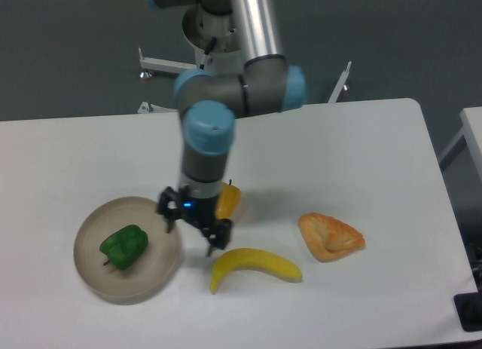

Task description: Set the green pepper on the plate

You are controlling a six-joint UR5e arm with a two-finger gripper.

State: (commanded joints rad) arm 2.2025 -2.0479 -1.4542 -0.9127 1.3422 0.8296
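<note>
The green pepper [123,246] lies on the beige-grey plate [155,277] at the front left of the table, left of the plate's middle. My gripper [192,233] hangs just past the plate's right rim, to the right of the pepper and apart from it. It is open, with nothing between its dark fingers [215,238].
An orange-yellow pepper [226,200] sits right behind the gripper, partly hidden by the wrist. A yellow banana [254,265] lies just in front and to the right of the fingers. A triangular pastry [330,236] rests farther right.
</note>
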